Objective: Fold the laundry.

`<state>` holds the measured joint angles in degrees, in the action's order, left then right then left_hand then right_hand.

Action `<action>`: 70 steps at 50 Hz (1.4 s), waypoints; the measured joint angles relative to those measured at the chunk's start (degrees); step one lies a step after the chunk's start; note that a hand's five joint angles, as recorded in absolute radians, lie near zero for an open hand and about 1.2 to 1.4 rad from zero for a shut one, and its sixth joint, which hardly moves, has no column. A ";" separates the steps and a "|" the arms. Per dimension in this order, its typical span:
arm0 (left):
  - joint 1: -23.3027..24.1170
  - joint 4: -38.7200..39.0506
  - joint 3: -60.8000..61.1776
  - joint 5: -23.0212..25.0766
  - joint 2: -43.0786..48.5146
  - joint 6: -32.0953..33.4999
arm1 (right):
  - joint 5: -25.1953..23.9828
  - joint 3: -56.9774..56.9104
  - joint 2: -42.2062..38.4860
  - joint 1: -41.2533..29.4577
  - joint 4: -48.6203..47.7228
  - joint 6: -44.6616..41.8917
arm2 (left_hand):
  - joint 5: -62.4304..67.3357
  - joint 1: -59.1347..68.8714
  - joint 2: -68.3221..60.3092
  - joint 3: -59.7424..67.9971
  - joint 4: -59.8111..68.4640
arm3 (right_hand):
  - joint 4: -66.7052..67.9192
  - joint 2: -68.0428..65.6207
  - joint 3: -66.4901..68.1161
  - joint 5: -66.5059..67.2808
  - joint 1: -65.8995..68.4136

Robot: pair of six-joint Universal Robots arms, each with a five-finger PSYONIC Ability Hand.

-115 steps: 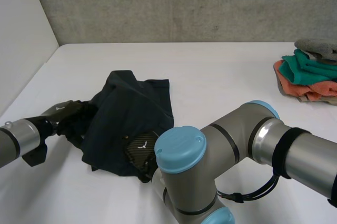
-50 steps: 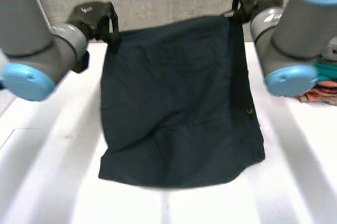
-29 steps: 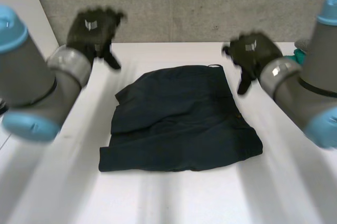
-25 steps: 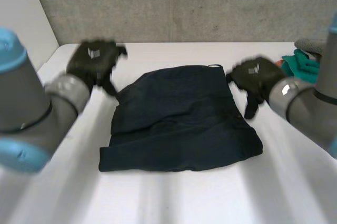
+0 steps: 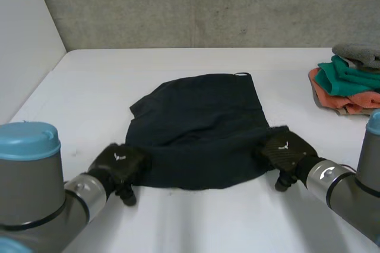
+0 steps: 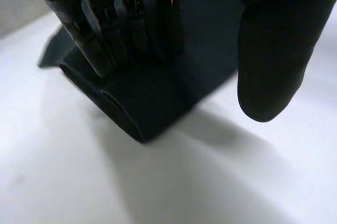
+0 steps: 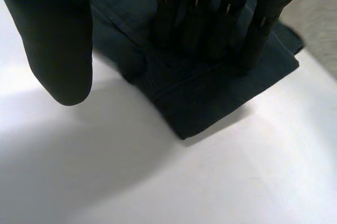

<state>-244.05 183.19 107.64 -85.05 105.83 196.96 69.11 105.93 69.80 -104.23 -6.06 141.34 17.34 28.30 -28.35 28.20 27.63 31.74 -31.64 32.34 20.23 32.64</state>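
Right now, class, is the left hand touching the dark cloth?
Touching. The left wrist view shows the left hand's fingers reaching at a slant onto the cloth's near corner, with no gap between them.

White table [image 5: 196,223], dark navy garment [image 5: 202,128] lying flat at its middle, pile of coloured cloths [image 5: 350,84] near its right edge

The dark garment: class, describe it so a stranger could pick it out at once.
Start at the white table. In its middle lies a dark garment, roughly flat, with the left hand and right hand on its near corners. Unlike the bright pile of cloths at the table's far right, it is dark navy and lies alone.
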 measured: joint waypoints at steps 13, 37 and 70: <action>1.28 10.13 -7.87 -4.07 10.54 5.40 | 1.99 -1.31 -5.40 -1.47 -15.68 2.05 | 1.42 0.37 -0.34 0.42 0.98 | 0.41 -0.55 0.42 1.93 0.27; 4.50 7.42 -16.55 -7.47 -3.79 11.69 | 8.84 -19.13 6.61 -1.60 3.40 5.44 | 39.12 36.76 -40.21 39.72 40.66 | 36.64 -35.69 35.66 36.35 29.76; 0.78 -5.36 -70.39 -4.28 14.99 2.57 | 21.48 -69.84 -12.27 -6.24 17.16 17.34 | 39.12 36.76 -40.36 39.87 40.71 | 36.78 -35.70 35.87 37.38 31.51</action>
<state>-243.27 177.84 37.26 -89.33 120.82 199.52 90.59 36.08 57.52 -110.48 11.10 158.68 56.46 65.05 -68.71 68.07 68.34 68.52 -67.33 68.21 57.61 64.15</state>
